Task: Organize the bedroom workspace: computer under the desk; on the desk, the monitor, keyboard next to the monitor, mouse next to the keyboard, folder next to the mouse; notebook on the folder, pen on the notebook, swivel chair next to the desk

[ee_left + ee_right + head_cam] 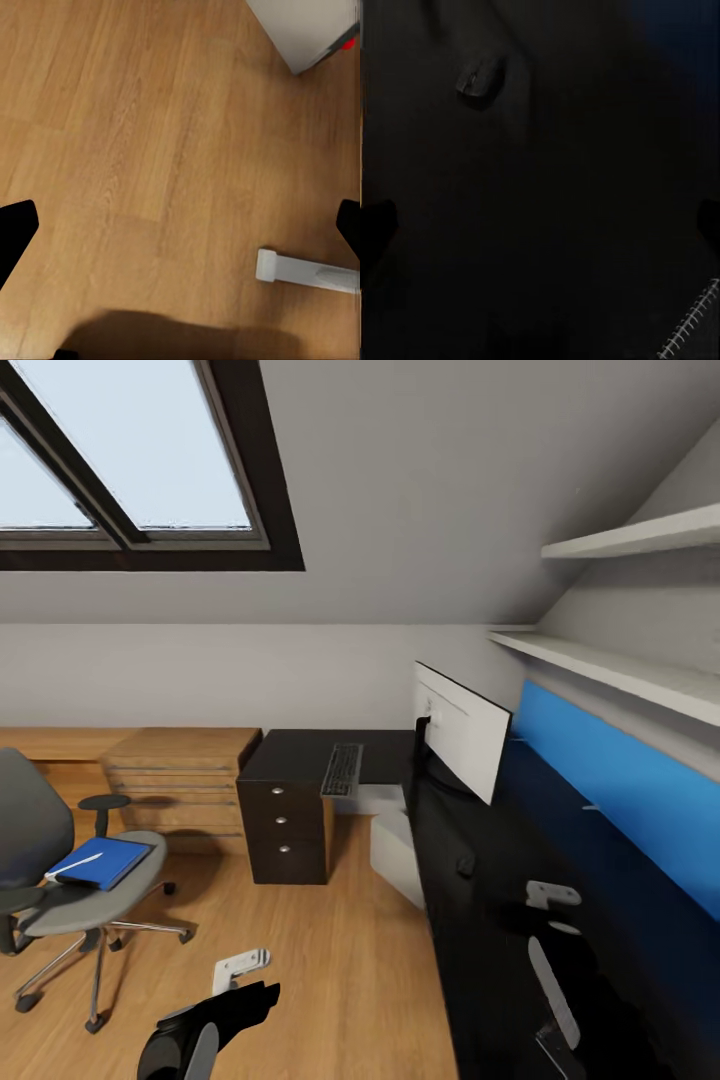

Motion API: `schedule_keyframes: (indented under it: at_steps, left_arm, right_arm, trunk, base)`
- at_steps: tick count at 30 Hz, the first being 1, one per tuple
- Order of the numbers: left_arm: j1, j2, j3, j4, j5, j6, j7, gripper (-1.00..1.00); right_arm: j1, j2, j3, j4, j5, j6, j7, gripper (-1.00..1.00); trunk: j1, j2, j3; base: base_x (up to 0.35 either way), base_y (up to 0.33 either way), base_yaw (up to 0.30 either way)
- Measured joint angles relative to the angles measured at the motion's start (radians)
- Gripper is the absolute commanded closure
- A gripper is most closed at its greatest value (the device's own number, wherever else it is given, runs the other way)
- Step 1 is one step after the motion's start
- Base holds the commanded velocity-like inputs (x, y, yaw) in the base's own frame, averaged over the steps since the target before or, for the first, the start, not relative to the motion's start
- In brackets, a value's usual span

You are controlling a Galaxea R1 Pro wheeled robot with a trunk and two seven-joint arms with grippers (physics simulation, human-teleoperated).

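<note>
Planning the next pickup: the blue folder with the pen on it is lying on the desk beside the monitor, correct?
Not quite. The head view shows the folder with the pen on it lying on the chair seat, not on the desk. The monitor does stand on the desk.

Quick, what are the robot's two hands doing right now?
Left gripper: open, empty, above the floor.
Right gripper: open, empty, above the desk.
</note>
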Motion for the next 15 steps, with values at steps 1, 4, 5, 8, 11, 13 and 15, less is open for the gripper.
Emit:
schedule_keyframes:
  at_steps: [1, 4, 5, 8, 11, 13, 15]
  left_arm:
    - [0.000, 0.001, 0.000, 0.000, 0.000, 0.000, 0.000, -1.00]
    - [0.000, 0.001, 0.001, 0.000, 0.000, 0.000, 0.000, -1.00]
    - [0.000, 0.001, 0.001, 0.001, 0.000, 0.000, 0.000, -1.00]
    - [0.000, 0.001, 0.002, -0.001, 0.000, 0.000, 0.000, -1.00]
    - [0.000, 0.006, 0.004, -0.007, 0.000, 0.000, 0.000, -1.00]
    - [0.000, 0.009, 0.008, -0.019, 0.001, 0.000, 0.000, -1.00]
    - [0.000, 0.011, 0.012, -0.028, 0.001, 0.000, 0.000, -1.00]
  right_arm:
    - [-0.001, -0.018, -0.001, 0.022, 0.000, 0.000, 0.000, -1.00]
    - [-0.002, -0.042, -0.002, 0.050, -0.001, -0.002, 0.000, -1.00]
    - [-0.003, -0.054, -0.003, 0.063, -0.002, -0.002, 0.000, -1.00]
    - [-0.005, -0.072, -0.003, 0.084, -0.004, -0.003, 0.000, -1.00]
    - [-0.008, -0.096, -0.004, 0.116, -0.006, -0.005, 0.001, -1.00]
    - [-0.009, -0.108, -0.004, 0.141, -0.008, -0.006, 0.005, -1.00]
    - [-0.011, -0.114, -0.005, 0.159, -0.009, -0.006, 0.011, -1.00]
  trunk:
    - [0.000, 0.000, 0.000]
    - [0.000, 0.000, 0.000]
    - [0.000, 0.000, 0.000]
    - [0.000, 0.000, 0.000]
    - [0.000, 0.000, 0.000]
    - [0.000, 0.000, 0.000]
    - [0.000, 0.000, 0.000]
  base:
    - [0.000, -0.347, 0.000]
    - [0.000, -0.347, 0.000]
    - [0.000, -0.347, 0.000]
    - [0.000, -0.347, 0.000]
    - [0.000, -0.344, 0.000]
    - [0.000, -0.333, 0.000]
    - [0.000, -0.293, 0.000]
